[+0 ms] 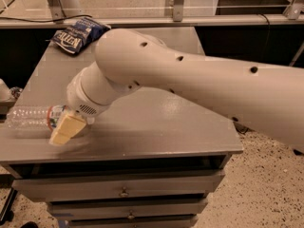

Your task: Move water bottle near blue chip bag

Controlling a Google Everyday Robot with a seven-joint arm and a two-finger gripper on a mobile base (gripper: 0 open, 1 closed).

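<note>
The water bottle (27, 117) lies on its side at the left front of the grey cabinet top (161, 132). Its label band shows next to the gripper, and its cap shows just right of the gripper. My gripper (65, 130), with cream-coloured tips, is low over the top at the bottle's right end, touching or just in front of it. The blue chip bag (76, 34) lies at the far left corner of the top, well behind the bottle. My big white arm (190, 82) reaches in from the right across the top.
The cabinet has drawers (123, 191) below its front edge. A ledge with metal posts (179, 4) runs along the back. Speckled floor (270, 184) lies to the right. The top's left edge is close to the bottle.
</note>
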